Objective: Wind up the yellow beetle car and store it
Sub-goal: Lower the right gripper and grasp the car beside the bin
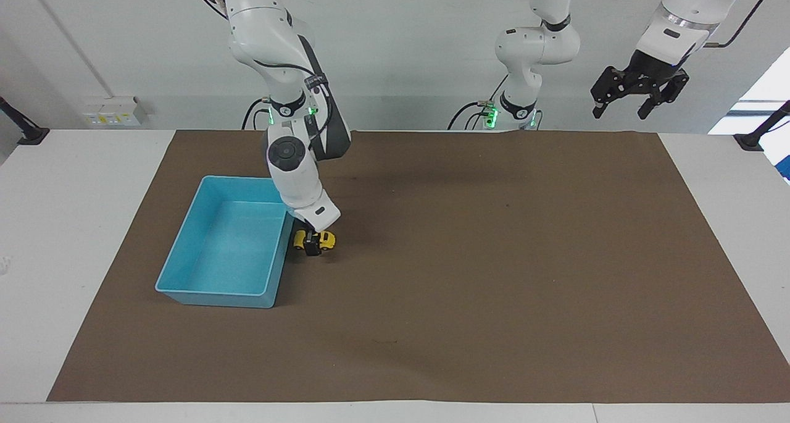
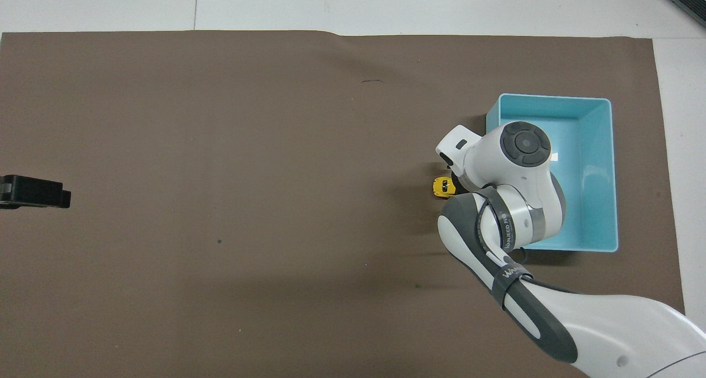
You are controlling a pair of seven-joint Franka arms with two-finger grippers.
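Note:
The yellow beetle car (image 1: 324, 239) sits on the brown mat (image 1: 494, 275), right beside the blue bin's (image 1: 185, 273) long wall on the side toward the left arm's end. My right gripper (image 1: 313, 245) comes down on the car's middle, and one dark finger shows in front of its side; it is still open. In the overhead view only the car's end (image 2: 441, 186) shows beside the right wrist. My left gripper (image 1: 639, 92) waits open, raised high over the mat's corner at the robots' end; its tip shows in the overhead view (image 2: 33, 191).
The blue bin (image 2: 604, 174) is open-topped and has nothing in it. The right arm's elbow and forearm hang over the bin's wall nearest the car. White table shows around the mat's edges.

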